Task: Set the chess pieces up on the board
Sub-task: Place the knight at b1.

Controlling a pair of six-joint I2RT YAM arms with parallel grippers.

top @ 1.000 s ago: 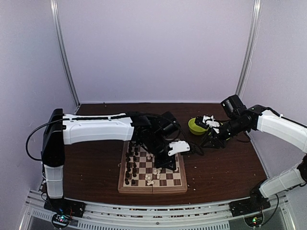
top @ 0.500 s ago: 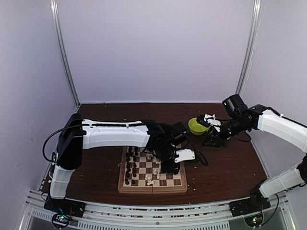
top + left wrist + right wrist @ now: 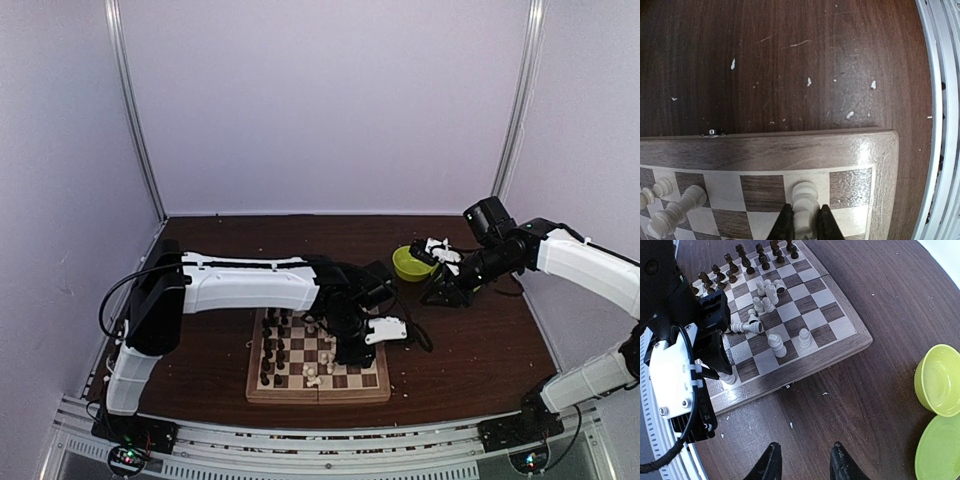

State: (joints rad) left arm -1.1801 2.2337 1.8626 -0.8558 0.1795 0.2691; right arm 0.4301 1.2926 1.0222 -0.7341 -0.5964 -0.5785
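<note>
Overhead, the left arm rose from its base, ran level across the table [image 3: 470,350] and bent down at the wrist. This set the left claw [image 3: 352,350] low over the right-hand part of the board [image 3: 318,397]. The dark chess pieces [image 3: 270,348] stood in two files well to that claw's left, with loose white pieces [image 3: 318,372] between. The right arm was folded out to the side. Its right claw [image 3: 438,290] hung clear of the table just beside a green bowl [image 3: 408,263], well apart from the board.

Left wrist view: the jaws pinched a single white piece [image 3: 805,192], upright, over a light square one in from the board's corner. Its kind could not be told, nor whether its base had met the wood. Two more white pieces [image 3: 675,207] lay to the claw's left.

Right wrist view: the right claw's fingers [image 3: 771,462] stood spread and empty above bare table, with the board ahead of them and the bowl off to their right. Some white pieces [image 3: 747,326] lay toppled mid-board.

The step in hand was judged to be seating a white piece on its edge-row square. The next move would call for easing the jaws apart and lifting straight up, so the piece is not tipped.
</note>
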